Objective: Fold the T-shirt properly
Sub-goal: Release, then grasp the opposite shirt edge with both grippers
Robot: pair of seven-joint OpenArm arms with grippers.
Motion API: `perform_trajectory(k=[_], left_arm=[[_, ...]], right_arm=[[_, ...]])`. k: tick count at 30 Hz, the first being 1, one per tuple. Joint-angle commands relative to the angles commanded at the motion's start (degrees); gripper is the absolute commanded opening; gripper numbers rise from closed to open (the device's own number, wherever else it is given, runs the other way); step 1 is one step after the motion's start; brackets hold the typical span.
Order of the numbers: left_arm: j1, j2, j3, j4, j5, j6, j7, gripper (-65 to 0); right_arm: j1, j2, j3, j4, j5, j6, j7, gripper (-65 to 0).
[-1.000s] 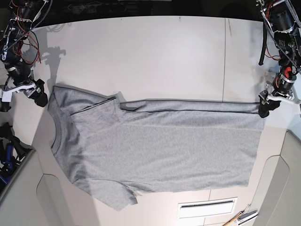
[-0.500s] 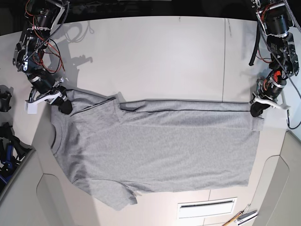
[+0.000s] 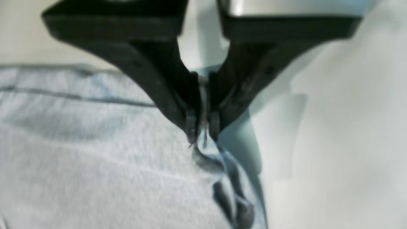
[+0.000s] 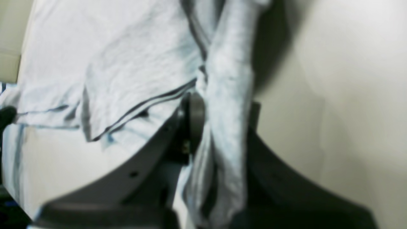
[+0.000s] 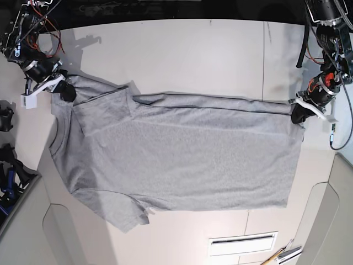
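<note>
The light grey T-shirt (image 5: 182,160) lies spread on the white table (image 5: 182,55), plain side up, neck at the left and hem at the right. Its far edge is folded over in a narrow strip. My left gripper (image 5: 299,116) is shut on the far hem corner at the right; the left wrist view shows the black fingers (image 3: 187,121) pinching the cloth (image 3: 95,165). My right gripper (image 5: 67,94) is shut on the far shoulder at the left; the right wrist view shows a bunch of cloth (image 4: 227,105) clamped between its fingers (image 4: 194,117).
The table's front edge has rounded cut-outs (image 5: 71,232) at both corners. A white slotted vent (image 5: 242,243) sits near the front. Small tools (image 5: 284,255) lie at the bottom right. Dark gear (image 5: 8,165) stands off the table's left side.
Both grippers closed on the shirt's far corners and pulled them toward the back of the table. The whole shirt has shifted back, and the left shoulder has been drawn up and out.
</note>
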Motion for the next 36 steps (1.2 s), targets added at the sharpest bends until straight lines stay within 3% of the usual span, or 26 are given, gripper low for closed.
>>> perform_trajectory(k=[2,6,11,19,30,31,33,35,36], left_arm=[[3.5,0.0,-1.9,3.0,-0.2,0.0,0.0,-65.0],[11.7,0.0,-4.4,10.0,-5.2,0.0,1.4,-65.0],[20.6,0.0,-5.6,16.7,-5.6,0.0,1.3,-65.0],[29.0,0.2,-6.7,17.4,-6.5,0.0,1.3,-65.0],[34.1,1.9,-6.9,18.7,-8.8,0.0,0.8,-65.0],[34.1,1.9,-6.9,18.7,-8.8,0.0,0.8,-63.5],[34.1,1.9,-6.9,18.7,-8.8,0.0,0.9,-51.0],[34.1,1.9,-6.9,18.7,-8.8,0.0,0.9,-38.5],[34.1,1.9,-6.9,18.7,-8.8,0.0,0.9,-35.4]], right_arm=[[-2.3,1.3,0.0,1.3,1.1,0.02,-1.8,-65.0],[-6.7,3.4,0.1,3.6,2.4,0.2,-2.0,-65.0],[-11.6,4.9,0.2,8.4,2.7,0.2,-2.9,-65.0],[-16.0,7.2,0.6,11.0,2.6,0.17,-3.5,-65.0],[-18.1,7.3,0.7,11.0,2.4,0.15,-4.5,-65.0],[-18.1,7.3,0.7,11.0,2.3,0.15,-4.5,-65.0],[-18.1,7.3,0.7,11.0,2.1,-0.04,-4.6,-62.7],[-18.1,7.3,0.7,11.0,2.0,-0.04,-4.5,-43.8],[-18.1,7.3,0.9,11.0,2.0,-0.04,-4.5,-37.5]])
